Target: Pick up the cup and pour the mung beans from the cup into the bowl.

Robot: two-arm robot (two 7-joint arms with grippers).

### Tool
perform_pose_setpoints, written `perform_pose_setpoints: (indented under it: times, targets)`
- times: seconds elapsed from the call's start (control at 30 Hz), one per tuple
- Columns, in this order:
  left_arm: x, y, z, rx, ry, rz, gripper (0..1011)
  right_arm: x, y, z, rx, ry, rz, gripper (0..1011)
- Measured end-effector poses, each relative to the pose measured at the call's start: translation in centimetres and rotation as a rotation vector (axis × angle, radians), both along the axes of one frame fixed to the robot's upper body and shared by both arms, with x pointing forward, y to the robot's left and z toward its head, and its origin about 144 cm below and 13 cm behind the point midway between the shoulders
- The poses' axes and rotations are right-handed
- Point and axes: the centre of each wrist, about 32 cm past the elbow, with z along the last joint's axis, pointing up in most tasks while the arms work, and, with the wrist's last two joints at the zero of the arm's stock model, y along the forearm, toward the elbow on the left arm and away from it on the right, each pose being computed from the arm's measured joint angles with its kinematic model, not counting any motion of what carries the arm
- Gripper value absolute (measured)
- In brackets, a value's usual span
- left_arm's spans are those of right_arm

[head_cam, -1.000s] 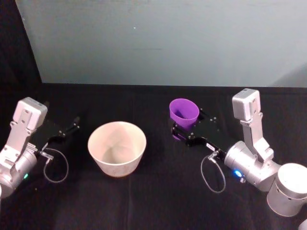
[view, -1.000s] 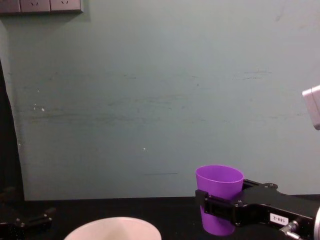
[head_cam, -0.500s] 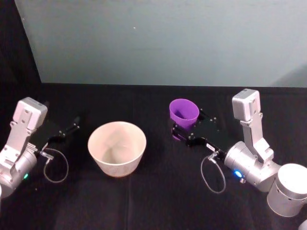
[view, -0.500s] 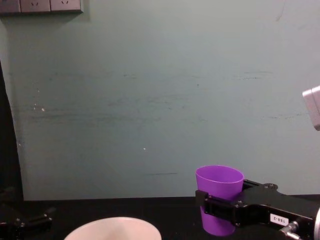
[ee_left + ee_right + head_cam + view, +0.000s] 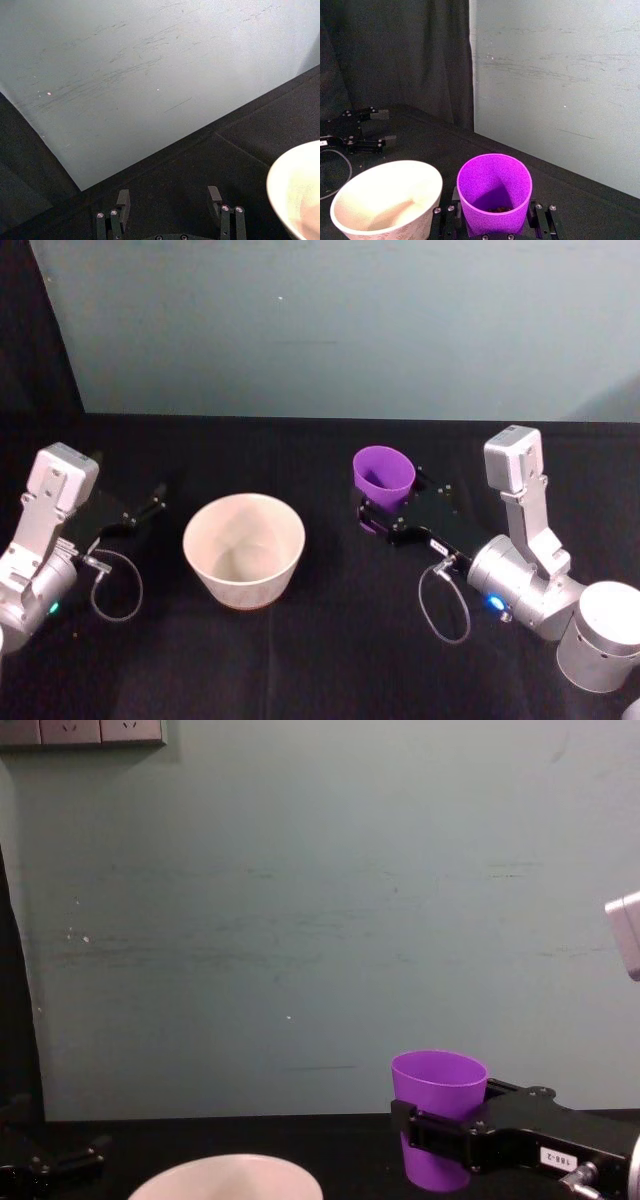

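Right hand (image 5: 386, 508) gripping cup (image 5: 383, 473), beans (image 5: 497, 208) seen by wrist camera

Purple cup (image 5: 494, 192) upright in the right claw (image 5: 497, 216), pale bowl (image 5: 350, 200) just beside

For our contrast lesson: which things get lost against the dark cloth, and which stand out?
Head view: the black left hand merges with the dark cloth; the bowl and cup stand out. Right wrist view: shadow darkens the cup's bottom.
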Motion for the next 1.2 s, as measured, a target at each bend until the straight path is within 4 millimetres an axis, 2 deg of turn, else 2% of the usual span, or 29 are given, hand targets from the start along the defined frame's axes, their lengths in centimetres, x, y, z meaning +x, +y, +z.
perform_pose_setpoints:
  times: [1.2]
  targets:
    - [0.00,0.00,0.00,0.000,0.000,0.000,1011,0.00,0.00,0.00,0.000,0.000,0.000,718]
